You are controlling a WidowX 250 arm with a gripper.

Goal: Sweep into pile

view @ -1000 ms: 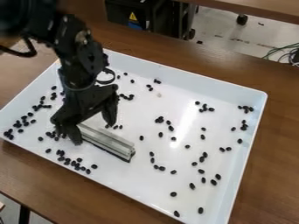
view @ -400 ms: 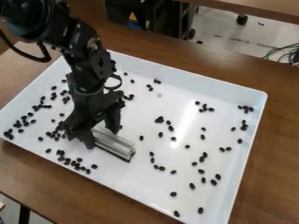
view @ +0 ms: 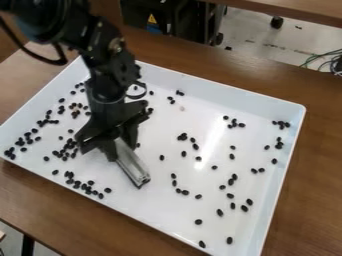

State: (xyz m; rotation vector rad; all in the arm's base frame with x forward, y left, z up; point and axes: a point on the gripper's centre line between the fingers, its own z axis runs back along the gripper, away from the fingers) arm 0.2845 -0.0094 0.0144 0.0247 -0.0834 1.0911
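Note:
The gripper [view: 119, 147] hangs low over the left-centre of the white tray [view: 200, 77], its fingers closed on either side of a silver metal bar [view: 134, 168]. From between them the bar extends toward the tray's front, its far end low over the tray floor. Where the bar's rear part lies, the gripper hides it. Small black beans are scattered widely: a loose cluster [view: 69, 146] just left of the gripper, a group [view: 85, 186] near the front left wall, and others [view: 234, 177] across the right half.
Raised walls surround the tray, which rests on a brown wooden table [view: 320, 165]. More beans [view: 24, 141] lie along the left side. Behind the table stands a black cabinet [view: 160, 17], with green cables [view: 320, 57] at the right.
The gripper's fingers have drawn closer together around the bar. The gripper has shifted right, and the bar has turned to point more toward the front. Beans behind the arm at left are now uncovered.

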